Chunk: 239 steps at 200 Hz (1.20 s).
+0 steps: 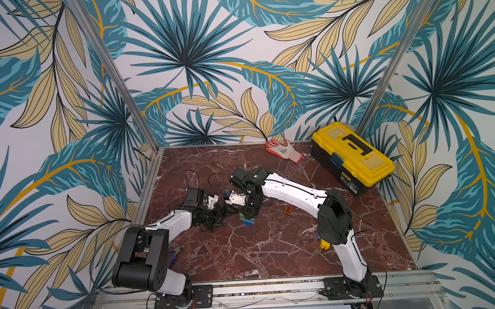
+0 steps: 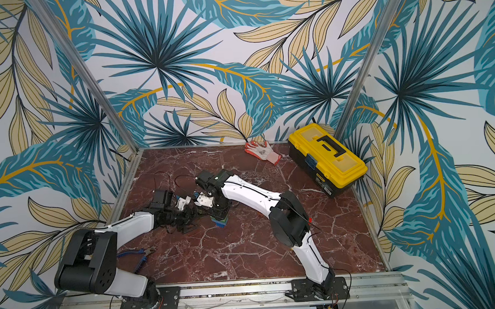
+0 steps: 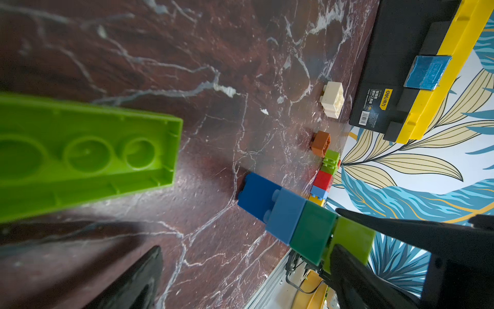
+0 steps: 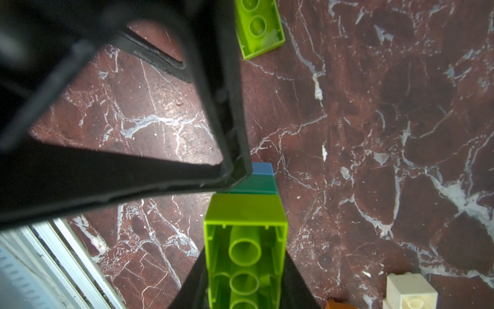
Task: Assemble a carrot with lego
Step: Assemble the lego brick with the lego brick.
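The right pincer [image 4: 246, 254] clamps a glossy stack of studded plastic bricks [image 3: 302, 222], lime, green, blue; the left pincer [image 1: 219, 217] is spread wide.

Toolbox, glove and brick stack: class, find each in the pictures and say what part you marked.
toolbox [image 1: 352, 148]: in a top view, on the lid by the handle.
glove [image 1: 285, 151]: in a top view, on its palm.
brick stack [image 3: 312, 235]: left wrist view, on its dark green brick.

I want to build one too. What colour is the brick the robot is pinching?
Lime green brick; right wrist view shows it best.
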Each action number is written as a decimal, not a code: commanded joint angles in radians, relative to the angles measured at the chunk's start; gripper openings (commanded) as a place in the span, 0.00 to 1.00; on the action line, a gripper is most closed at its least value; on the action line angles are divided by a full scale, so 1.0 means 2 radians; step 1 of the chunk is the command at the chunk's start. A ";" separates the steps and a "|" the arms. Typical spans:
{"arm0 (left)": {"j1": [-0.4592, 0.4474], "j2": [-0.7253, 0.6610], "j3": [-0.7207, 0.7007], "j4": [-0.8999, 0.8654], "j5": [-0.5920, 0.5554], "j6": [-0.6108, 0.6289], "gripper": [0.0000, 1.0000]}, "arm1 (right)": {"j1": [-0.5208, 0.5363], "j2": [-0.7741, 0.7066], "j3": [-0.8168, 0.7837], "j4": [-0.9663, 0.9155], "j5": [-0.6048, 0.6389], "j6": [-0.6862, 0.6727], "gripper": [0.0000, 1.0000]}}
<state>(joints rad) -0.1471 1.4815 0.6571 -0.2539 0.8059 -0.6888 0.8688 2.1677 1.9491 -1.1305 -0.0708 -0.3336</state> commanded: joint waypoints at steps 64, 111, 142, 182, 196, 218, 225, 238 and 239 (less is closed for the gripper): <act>0.033 -0.058 -0.049 0.077 0.079 -0.017 0.99 | 0.006 0.073 -0.023 -0.016 0.005 -0.002 0.30; 0.023 -0.053 -0.050 0.120 0.103 -0.028 0.96 | 0.004 0.070 -0.023 -0.013 0.001 0.001 0.30; 0.001 -0.028 -0.040 0.127 0.084 -0.028 0.96 | 0.004 0.069 -0.022 -0.013 0.000 0.002 0.30; -0.025 0.014 -0.025 0.128 0.065 -0.026 0.91 | 0.003 0.070 -0.023 -0.014 -0.004 0.003 0.30; -0.028 0.032 -0.025 0.128 0.060 -0.026 0.84 | 0.003 0.070 -0.025 -0.012 -0.007 0.003 0.29; -0.029 0.051 -0.027 0.126 0.051 -0.026 0.73 | 0.003 0.073 -0.030 -0.011 -0.011 0.003 0.29; -0.029 0.054 -0.028 0.126 0.050 -0.027 0.70 | 0.003 0.074 -0.030 -0.011 -0.011 0.003 0.29; -0.030 0.054 -0.029 0.125 0.046 -0.030 0.68 | 0.003 0.072 -0.031 -0.010 -0.010 0.003 0.29; -0.030 0.054 -0.029 0.125 0.046 -0.029 0.68 | 0.003 0.072 -0.031 -0.010 -0.010 0.004 0.29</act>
<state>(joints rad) -0.1909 1.5444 0.6029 0.0196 1.0264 -0.7326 0.8566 2.1872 1.9697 -1.1458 -0.0803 -0.3138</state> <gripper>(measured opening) 0.689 0.345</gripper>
